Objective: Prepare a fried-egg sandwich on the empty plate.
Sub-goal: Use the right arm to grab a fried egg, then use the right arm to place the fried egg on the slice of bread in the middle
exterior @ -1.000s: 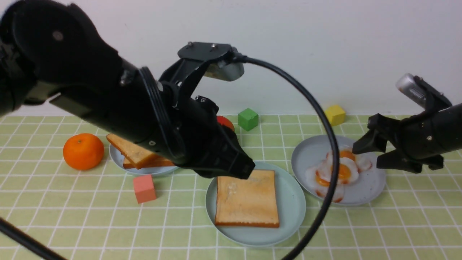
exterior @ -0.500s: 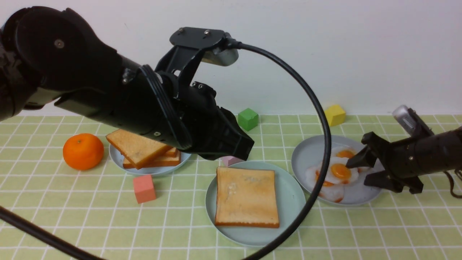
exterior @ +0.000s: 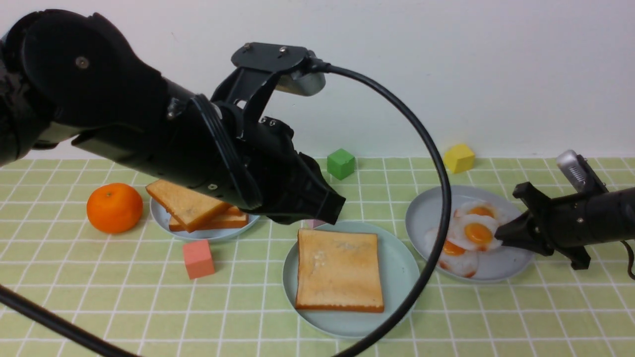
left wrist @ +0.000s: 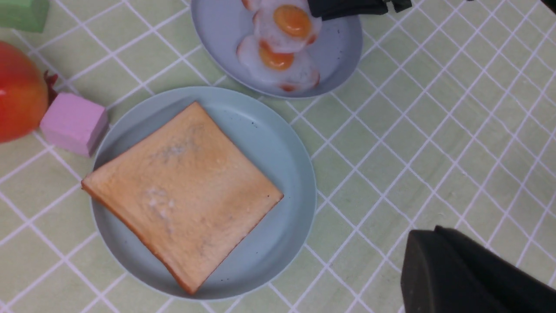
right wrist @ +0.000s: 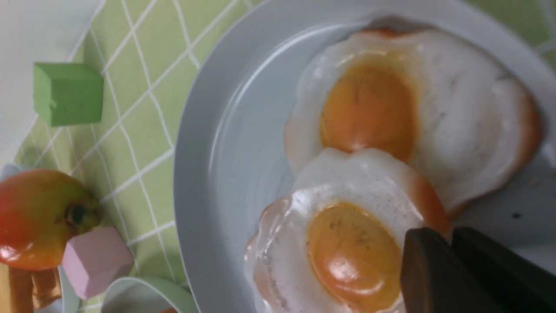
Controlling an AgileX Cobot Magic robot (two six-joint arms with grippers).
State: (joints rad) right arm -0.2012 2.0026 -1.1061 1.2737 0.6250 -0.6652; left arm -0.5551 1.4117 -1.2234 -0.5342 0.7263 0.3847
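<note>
Lowered to the eggs since the earlier frames, the right pincer (exterior: 499, 237) is now drawn narrow and is closed on the right edge of the upper fried egg (exterior: 477, 232).

Nearest: mint plate (exterior: 403, 277) on the green checked tabletop (exterior: 496, 322), with one toast slice (exterior: 340, 270) laid flat on it.

Left of it: salmon cube (exterior: 198, 259).

Right and slightly farther: lavender plate (exterior: 431, 213), on which the upper fried egg is stacked over other eggs (exterior: 454, 250).

Above the mint plate's far left rim: left pincer (exterior: 335, 209), closed, nothing held.

Farther left: light-blue plate (exterior: 158, 218) with stacked toast (exterior: 186, 206), and an orange (exterior: 114, 208) beside it.

Behind the mint plate: pink cube (left wrist: 74, 124) and red fruit (left wrist: 17, 91), seen from the left wrist.

Farthest, near the wall: green cube (exterior: 341, 163) and yellow cube (exterior: 459, 157).
</note>
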